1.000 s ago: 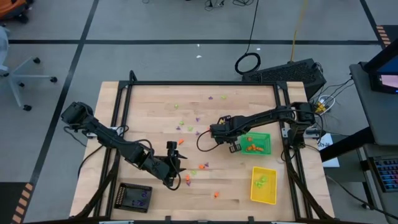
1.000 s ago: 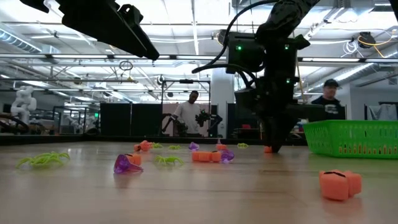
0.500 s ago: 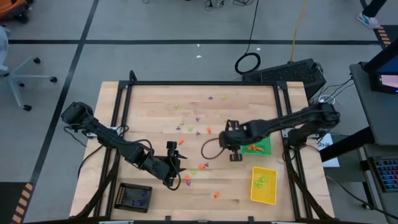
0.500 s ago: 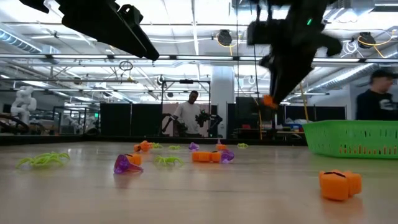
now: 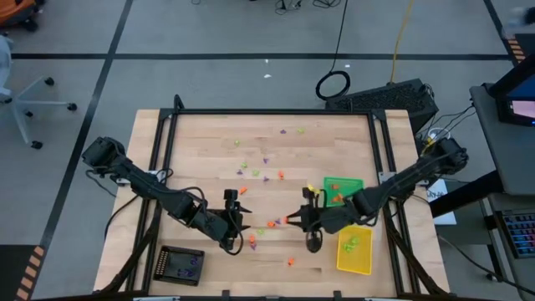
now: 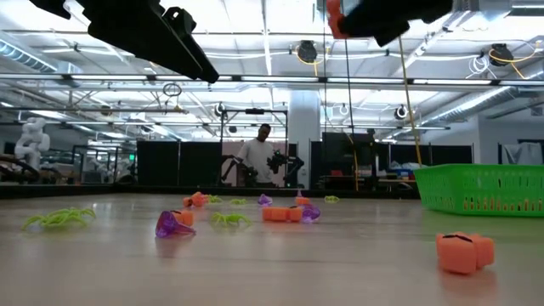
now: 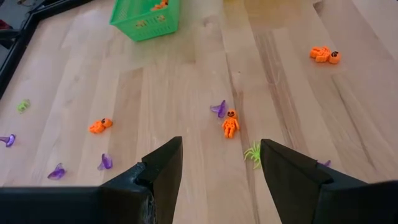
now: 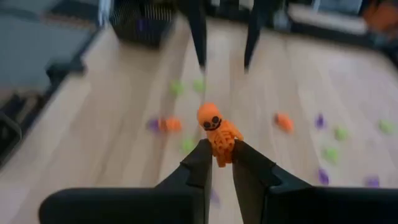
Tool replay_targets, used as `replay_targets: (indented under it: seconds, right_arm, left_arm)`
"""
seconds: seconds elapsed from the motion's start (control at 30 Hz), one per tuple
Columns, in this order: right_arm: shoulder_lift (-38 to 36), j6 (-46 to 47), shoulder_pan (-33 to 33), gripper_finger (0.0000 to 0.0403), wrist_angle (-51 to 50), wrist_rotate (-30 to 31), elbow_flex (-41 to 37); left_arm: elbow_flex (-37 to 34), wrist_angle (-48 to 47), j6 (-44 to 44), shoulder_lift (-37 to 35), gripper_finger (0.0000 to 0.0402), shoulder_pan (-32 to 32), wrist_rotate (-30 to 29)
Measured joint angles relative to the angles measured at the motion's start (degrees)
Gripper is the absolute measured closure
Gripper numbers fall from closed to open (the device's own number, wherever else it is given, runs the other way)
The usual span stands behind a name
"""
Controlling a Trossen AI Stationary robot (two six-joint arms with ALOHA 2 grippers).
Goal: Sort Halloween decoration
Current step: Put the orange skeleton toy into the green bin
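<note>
While the right tool [image 8: 221, 163] pinches a little orange skeleton [image 8: 217, 133] between its two fingers, it hangs above the worktop [image 5: 209, 134], near the middle and just beside the yellow tray [image 5: 354, 248]. I think the step in hand is carrying this toy to its tray. The green tray [image 5: 344, 191] already has orange bits in it, so the next move should be to bring the skeleton over that tray and let go, taking care that it does not fall outside. The left tool [image 7: 219, 163] waits well above the front of the worktop with its fingers wide apart and nothing in them. Lots of tiny toys [image 7: 231, 122] lie spread on the light wood: orange ones, purple ones and green spiders. A black tray [image 5: 181, 265] sits at the front left corner with purple bits inside. Behind the worktop is a big bright room with lights on the ceiling, and a person [image 6: 257, 158] stands far back.
</note>
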Motion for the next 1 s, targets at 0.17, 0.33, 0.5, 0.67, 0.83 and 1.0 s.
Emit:
replay_targets:
  seconds: [0.17, 0.33, 0.5, 0.67, 0.83, 1.0]
  right_arm:
    - [0.0, -5.9, 0.4, 0.0365, 13.5, 1.2, -4.2]
    - [0.0, -9.7, 0.4, 0.0365, 24.9, 1.2, -9.8]
    - [0.0, -9.9, 0.0, 0.0365, 29.5, 1.2, -13.0]
    - [0.0, -9.1, -0.1, 0.0365, 31.2, 1.3, -13.0]
    - [0.0, -9.0, -0.1, 0.0365, 33.9, 2.7, -13.0]
    - [0.0, -8.5, 0.0, 0.0365, 35.6, 2.7, -13.0]
  left_arm:
    - [0.0, 0.0, 0.0, 0.0, 0.0189, 0.0, -0.2]
    - [0.0, 0.0, 0.0, 0.0, 0.0189, 0.0, -0.2]
    - [0.0, 0.0, 0.0, 0.0, 0.0189, 0.0, -0.3]
    - [0.0, 0.1, 0.0, 0.0, 0.0189, 0.0, -0.3]
    - [0.0, 0.0, 0.0, 0.0, 0.0189, 0.0, -0.3]
    - [0.0, 0.1, 0.0, 0.0, 0.0189, 0.0, -0.3]
